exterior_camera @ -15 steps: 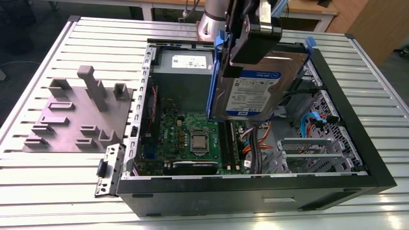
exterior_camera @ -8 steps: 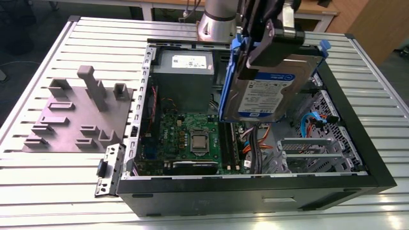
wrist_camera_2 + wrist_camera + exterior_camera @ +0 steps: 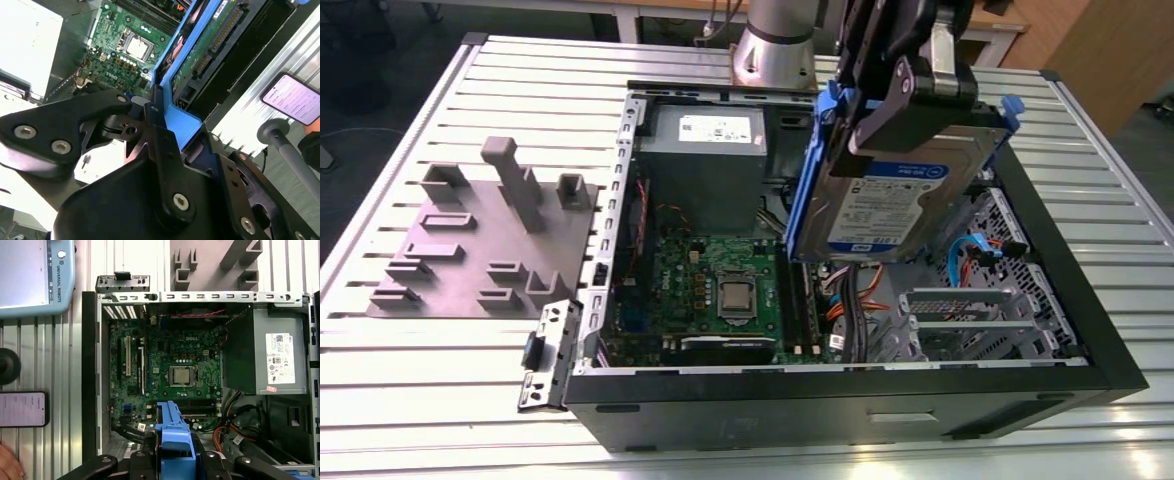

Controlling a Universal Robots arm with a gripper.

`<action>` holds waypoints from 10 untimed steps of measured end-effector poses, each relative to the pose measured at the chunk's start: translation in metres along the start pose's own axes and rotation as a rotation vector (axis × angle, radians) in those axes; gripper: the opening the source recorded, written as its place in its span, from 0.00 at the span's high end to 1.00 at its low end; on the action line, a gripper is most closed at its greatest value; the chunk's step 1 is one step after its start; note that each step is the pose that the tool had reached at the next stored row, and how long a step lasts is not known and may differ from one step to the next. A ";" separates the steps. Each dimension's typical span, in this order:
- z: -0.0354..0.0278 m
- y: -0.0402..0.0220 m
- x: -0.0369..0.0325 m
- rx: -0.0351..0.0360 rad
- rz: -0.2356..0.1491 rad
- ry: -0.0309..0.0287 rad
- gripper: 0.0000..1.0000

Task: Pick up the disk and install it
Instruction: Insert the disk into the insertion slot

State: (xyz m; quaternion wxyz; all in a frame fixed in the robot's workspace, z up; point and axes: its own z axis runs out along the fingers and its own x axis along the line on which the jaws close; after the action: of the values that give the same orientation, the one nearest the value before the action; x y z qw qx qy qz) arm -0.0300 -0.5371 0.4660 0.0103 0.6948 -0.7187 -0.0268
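Above the open computer case [image 3: 1121, 370] the claw [image 3: 897, 120] hangs with the disk [image 3: 887, 205] clamped between its fingers, gripped at the drive's upper end by the blue carrier [image 3: 829, 110]. And the disk is well off level: in the exterior view its long axis runs steeply down from the claw toward the case floor, labelled face turned to that camera, lower edge hovering over the orange and blue cables [image 3: 974, 262] beside the motherboard [image 3: 720, 290]. So the drive hangs below and ahead of the claw, not yet seated anywhere. In the second wrist view the fingers [image 3: 155, 125] pinch the carrier's blue tab, with the drive's green circuit side [image 3: 210, 45] stretching away from them toward the case wall. In the first wrist view the blue carrier [image 3: 172, 437] sits dead centre just under the camera, pointing at the processor socket [image 3: 181, 375], with the grey power supply [image 3: 275, 357] off to one side. On the slatted counter [image 3: 440, 380], a grey fixture block [image 3: 480, 240] sits toward the exterior view's left, untouched. A hand [image 3: 7, 465] and a phone [image 3: 22, 409] rest outside the case.
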 end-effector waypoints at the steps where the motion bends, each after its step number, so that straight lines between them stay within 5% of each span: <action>1: 0.0003 -0.0001 0.0012 0.0000 0.000 0.0002 0.64; 6: 0.0017 -0.0026 0.0033 0.0000 0.000 0.0011 0.64; 10: 0.0016 -0.0110 0.0031 0.0000 0.000 0.0011 0.64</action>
State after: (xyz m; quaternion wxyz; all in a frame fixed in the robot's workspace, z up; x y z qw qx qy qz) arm -0.0192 -0.5404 0.4637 0.0107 0.6947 -0.7188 -0.0264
